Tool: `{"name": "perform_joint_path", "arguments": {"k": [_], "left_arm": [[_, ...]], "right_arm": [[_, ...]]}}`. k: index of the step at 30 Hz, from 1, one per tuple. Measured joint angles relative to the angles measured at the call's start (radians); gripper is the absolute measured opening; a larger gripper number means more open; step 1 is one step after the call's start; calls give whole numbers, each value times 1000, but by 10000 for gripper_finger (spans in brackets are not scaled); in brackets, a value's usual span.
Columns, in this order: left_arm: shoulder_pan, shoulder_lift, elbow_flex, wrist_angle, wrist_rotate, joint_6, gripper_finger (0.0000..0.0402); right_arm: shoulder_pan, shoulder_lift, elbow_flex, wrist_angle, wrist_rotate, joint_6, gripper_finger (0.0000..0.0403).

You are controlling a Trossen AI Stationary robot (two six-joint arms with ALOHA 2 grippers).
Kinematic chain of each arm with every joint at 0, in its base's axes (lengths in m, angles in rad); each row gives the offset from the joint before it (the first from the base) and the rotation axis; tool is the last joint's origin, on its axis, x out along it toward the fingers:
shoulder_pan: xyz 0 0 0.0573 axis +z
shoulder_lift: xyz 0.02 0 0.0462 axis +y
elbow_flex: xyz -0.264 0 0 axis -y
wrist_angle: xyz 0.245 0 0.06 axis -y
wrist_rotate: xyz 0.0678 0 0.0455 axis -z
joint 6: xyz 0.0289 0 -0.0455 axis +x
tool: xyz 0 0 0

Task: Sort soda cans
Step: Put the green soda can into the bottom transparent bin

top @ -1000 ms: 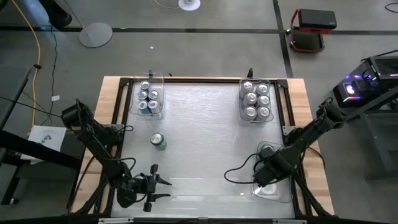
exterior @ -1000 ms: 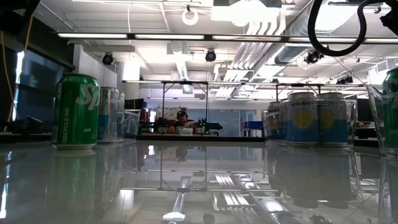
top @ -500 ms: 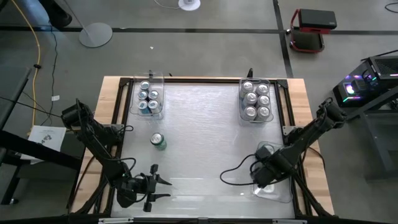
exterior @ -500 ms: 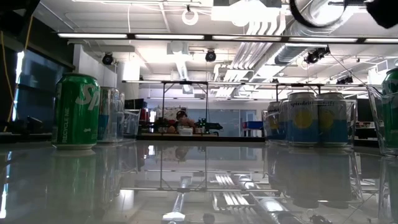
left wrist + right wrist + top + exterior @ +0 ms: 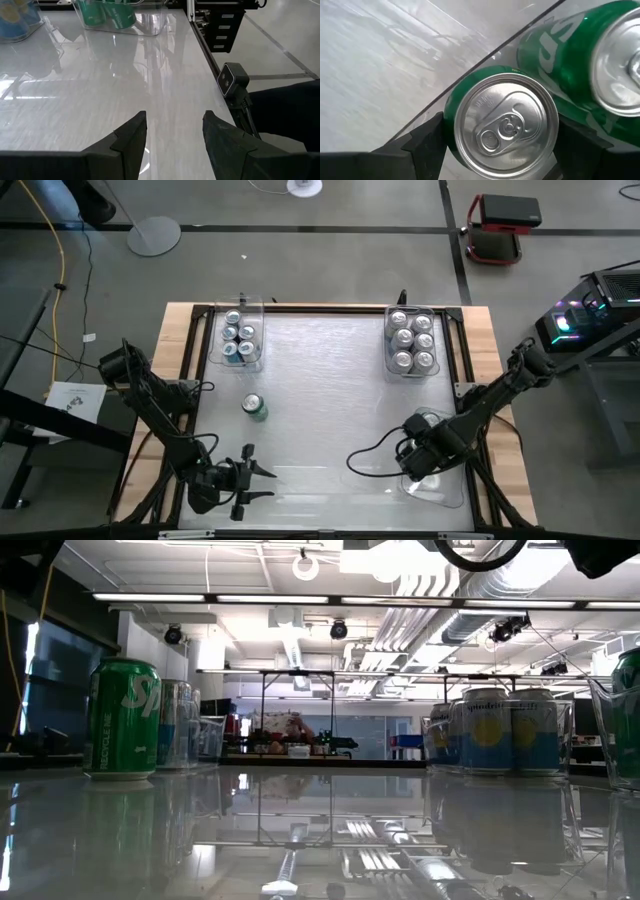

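**Right gripper over a green can in the near bin**

The right gripper hangs over the clear bin at the table's near right corner. Its two fingers stand apart on either side of an upright green can; whether they touch it I cannot tell. A second green can stands just beside it in the same bin.

The left gripper waits low at the near left, fingers apart and holding nothing.

One green can stands alone on the table's left side. The far left bin holds a cluster of cans, and the far right bin holds silver-topped cans in rows.
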Motion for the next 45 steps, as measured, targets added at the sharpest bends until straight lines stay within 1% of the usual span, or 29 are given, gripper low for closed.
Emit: {"name": "perform_joint_path", "arguments": {"k": [4,10,13,19,22,27,30,36,41,43,45], "left_arm": [[0,0,0,0,0,0,174],[0,0,0,0,0,-16,174],[0,0,0,0,0,-16,174],[0,0,0,0,0,-16,174],[2,0,0,0,0,-16,174],[3,0,0,0,-1,-16,174],[4,0,0,0,-7,-17,174],[12,0,0,0,-7,-26,174],[12,0,0,0,-7,-26,174],[12,0,0,0,-7,-26,174],[12,0,0,0,-7,-26,174]], "right_arm": [[23,1,0,-25,13,2,291],[102,6,1,-19,56,46,291],[136,23,2,-19,91,58,291],[178,75,8,-19,117,49,291],[207,83,7,-22,160,53,291],[255,87,17,-72,262,109,291],[262,91,18,-93,294,109,291],[262,108,18,-82,308,52,291],[263,122,21,-80,313,50,292],[263,122,21,-79,311,44,300],[263,124,21,-81,311,41,317]]}}
